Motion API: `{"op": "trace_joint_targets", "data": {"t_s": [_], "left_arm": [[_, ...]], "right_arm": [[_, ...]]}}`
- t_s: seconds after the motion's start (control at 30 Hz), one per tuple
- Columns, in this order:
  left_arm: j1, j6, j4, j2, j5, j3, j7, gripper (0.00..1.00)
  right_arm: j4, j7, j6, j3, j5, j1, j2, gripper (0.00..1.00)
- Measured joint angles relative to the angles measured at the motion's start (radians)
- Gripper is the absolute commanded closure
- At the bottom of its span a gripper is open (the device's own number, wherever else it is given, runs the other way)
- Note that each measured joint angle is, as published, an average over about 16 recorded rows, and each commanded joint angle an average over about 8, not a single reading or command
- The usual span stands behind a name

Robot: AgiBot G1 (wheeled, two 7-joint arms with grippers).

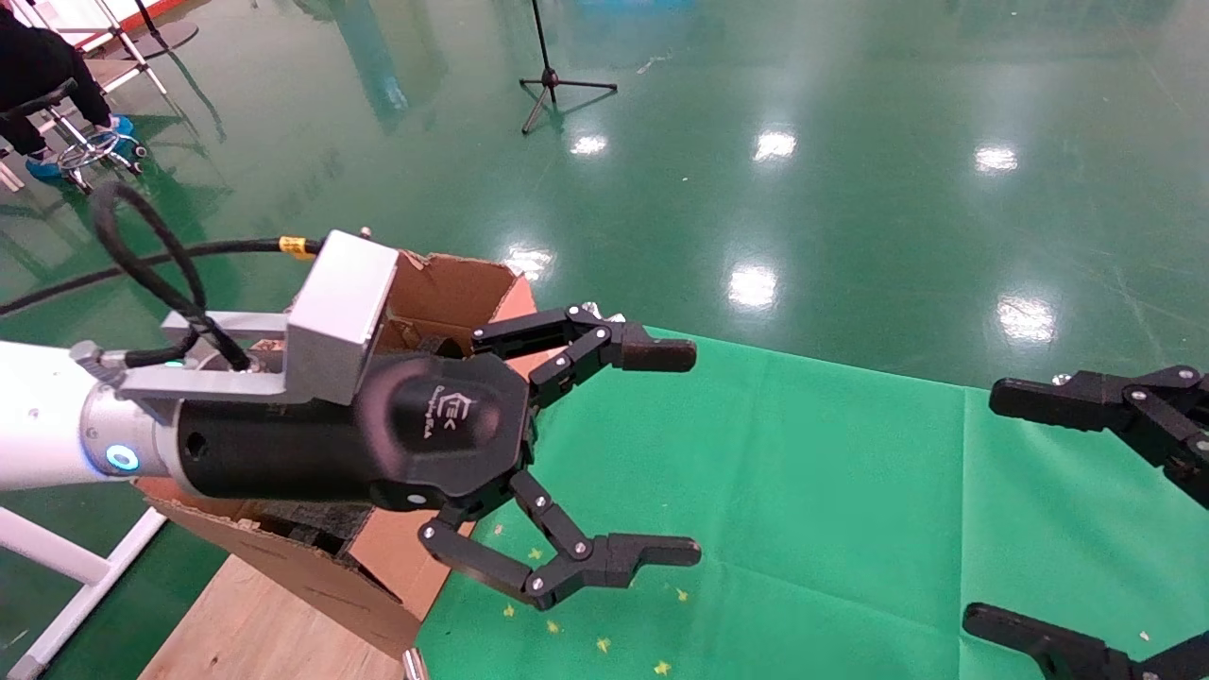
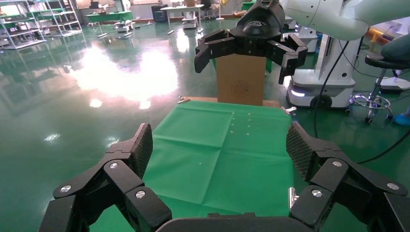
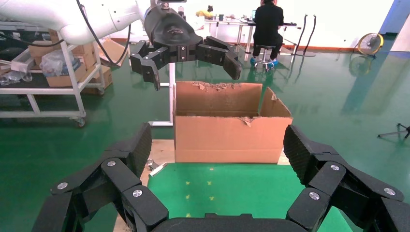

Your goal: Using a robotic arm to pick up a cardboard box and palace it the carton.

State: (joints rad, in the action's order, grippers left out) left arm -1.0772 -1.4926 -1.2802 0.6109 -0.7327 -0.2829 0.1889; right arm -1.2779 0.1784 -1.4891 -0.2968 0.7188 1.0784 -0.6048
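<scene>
My left arm, white with a silver wrist, reaches in from the left in the head view. Its gripper (image 1: pixel 696 453) is open and empty, hanging above the green cloth (image 1: pixel 803 491) just right of the carton (image 1: pixel 453 293). The carton is large and brown with torn flaps and black foam (image 1: pixel 312 524) inside; it also shows in the right wrist view (image 3: pixel 227 137). A brown cardboard box (image 2: pixel 241 87) with a round mark stands at the cloth's far right end, beyond my right gripper (image 1: pixel 979 510). That gripper is open and empty. The box is out of the head view.
The cloth covers a wooden tabletop (image 1: pixel 255 633) whose bare edge shows under the carton. A tripod stand (image 1: pixel 557 85) and a seated person (image 1: pixel 38 85) are on the green floor behind. A shelf cart (image 3: pixel 53 82) and a robot base (image 2: pixel 314 92) stand nearby.
</scene>
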Motion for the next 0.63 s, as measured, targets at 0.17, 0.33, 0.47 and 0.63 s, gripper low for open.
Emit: {"op": "trace_joint_targets", "data": {"t_s": [0.17,0.33,0.47,0.63], "left_arm": [[0.0,0.0,0.0,0.0,0.0,0.0,0.0,0.0],[0.0,0.0,0.0,0.0,0.0,0.0,0.0,0.0],[0.0,0.0,0.0,0.0,0.0,0.0,0.0,0.0],[0.0,0.0,0.0,0.0,0.0,0.0,0.0,0.0]], "right_arm": [[0.0,0.0,0.0,0.0,0.0,0.0,0.0,0.0],[0.0,0.0,0.0,0.0,0.0,0.0,0.0,0.0],[0.0,0.0,0.0,0.0,0.0,0.0,0.0,0.0],[0.0,0.0,0.0,0.0,0.0,0.0,0.0,0.0]]}}
